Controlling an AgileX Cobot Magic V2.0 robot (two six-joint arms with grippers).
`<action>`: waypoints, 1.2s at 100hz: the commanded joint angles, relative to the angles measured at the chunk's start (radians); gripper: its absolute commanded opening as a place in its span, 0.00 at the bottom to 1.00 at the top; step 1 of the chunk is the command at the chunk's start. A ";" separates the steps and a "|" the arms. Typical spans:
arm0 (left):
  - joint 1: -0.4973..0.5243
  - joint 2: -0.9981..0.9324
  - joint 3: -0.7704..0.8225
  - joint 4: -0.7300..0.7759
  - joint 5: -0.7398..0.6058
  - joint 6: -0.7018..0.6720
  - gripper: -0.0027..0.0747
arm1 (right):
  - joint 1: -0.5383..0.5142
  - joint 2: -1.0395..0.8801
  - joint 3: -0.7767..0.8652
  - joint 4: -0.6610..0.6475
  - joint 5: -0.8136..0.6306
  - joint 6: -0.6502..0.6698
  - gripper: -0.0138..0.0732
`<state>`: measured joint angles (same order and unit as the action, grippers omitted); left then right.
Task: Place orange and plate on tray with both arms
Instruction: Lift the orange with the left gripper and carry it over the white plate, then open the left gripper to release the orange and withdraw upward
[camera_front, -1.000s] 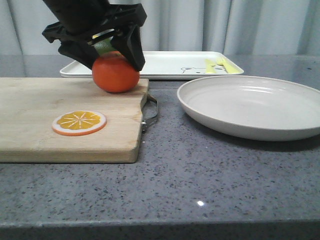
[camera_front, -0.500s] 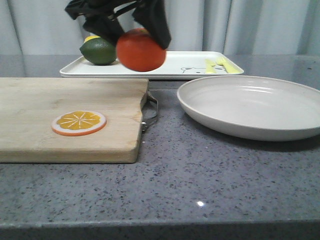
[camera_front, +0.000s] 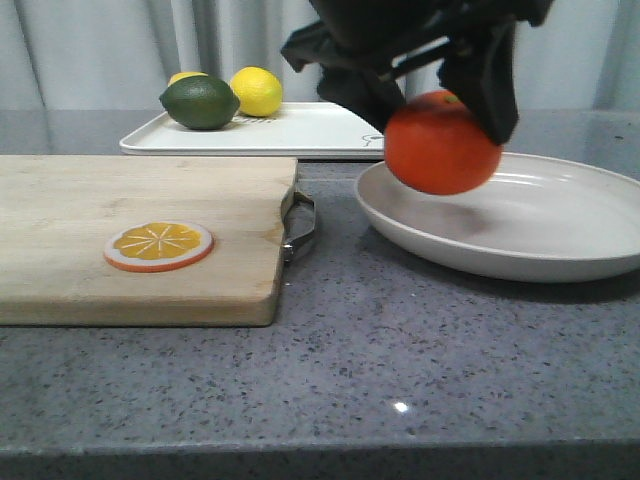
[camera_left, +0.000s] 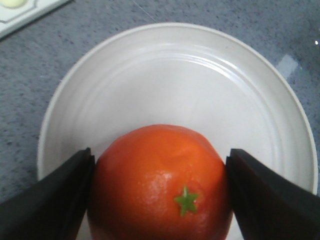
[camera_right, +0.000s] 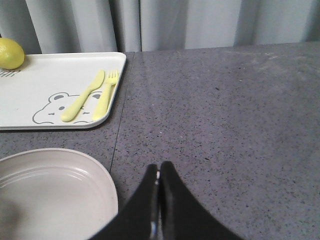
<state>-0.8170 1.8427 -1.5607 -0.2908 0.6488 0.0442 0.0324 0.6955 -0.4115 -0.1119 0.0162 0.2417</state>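
My left gripper (camera_front: 440, 100) is shut on the orange (camera_front: 442, 143) and holds it in the air just above the left part of the off-white plate (camera_front: 560, 215). In the left wrist view the orange (camera_left: 160, 182) with its green stem sits between both black fingers (camera_left: 50, 200), over the plate (camera_left: 200, 85). The white tray (camera_front: 320, 128) lies behind the plate; the right wrist view shows its bear drawing and yellow marks (camera_right: 60, 95). My right gripper (camera_right: 160, 172) is shut and empty over the bare table, beside the plate's rim (camera_right: 107, 180). It does not show in the front view.
A wooden cutting board (camera_front: 130, 230) with a metal handle lies at the left, with a flat orange slice (camera_front: 158, 246) on it. A green lime (camera_front: 200, 103) and a yellow lemon (camera_front: 256, 91) sit on the tray's left end. Curtains hang behind the table.
My left gripper has lifted the orange off the cutting board and carried it right, from in front of the tray to above the plate. The lime and lemon have come into sight.
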 joint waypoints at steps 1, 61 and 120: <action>-0.025 -0.021 -0.051 -0.022 -0.064 0.000 0.48 | -0.006 0.001 -0.040 -0.009 -0.069 -0.003 0.09; -0.030 0.026 -0.080 -0.030 -0.049 0.000 0.76 | -0.006 0.001 -0.040 -0.009 -0.068 -0.003 0.09; -0.022 -0.017 -0.172 -0.023 0.015 0.000 0.71 | -0.006 0.001 -0.040 -0.009 -0.068 -0.003 0.09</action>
<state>-0.8401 1.9124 -1.6970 -0.2997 0.7030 0.0442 0.0324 0.6955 -0.4115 -0.1119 0.0162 0.2417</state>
